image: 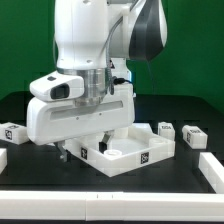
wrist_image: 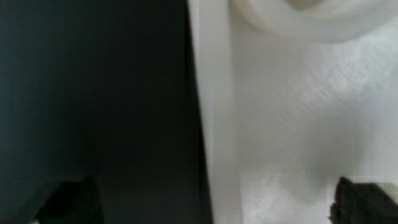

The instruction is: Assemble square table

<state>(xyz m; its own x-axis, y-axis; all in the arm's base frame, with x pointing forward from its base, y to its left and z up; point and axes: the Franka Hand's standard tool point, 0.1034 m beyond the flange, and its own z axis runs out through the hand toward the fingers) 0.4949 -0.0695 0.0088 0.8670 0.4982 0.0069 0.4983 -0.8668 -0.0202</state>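
**A:** How does the arm (image: 85, 40) stand?

**B:** It rises upright above the square table top (image: 140, 158). The wrist is turned straight down over the top's edge, on the exterior view's left.

**A:** And the gripper (image: 82, 146)?

**B:** It is low, with its broad white body level and its fingers pointing down, close over that same edge. I cannot tell whether it touches.

**A:** What about the jaws?

**B:** They are spread wide. In the wrist view the gripper (wrist_image: 215, 200) straddles the top's edge. One dark fingertip (wrist_image: 68, 200) hangs outside the top and the other is over the top's white surface. Both stand clear of the edge between them.
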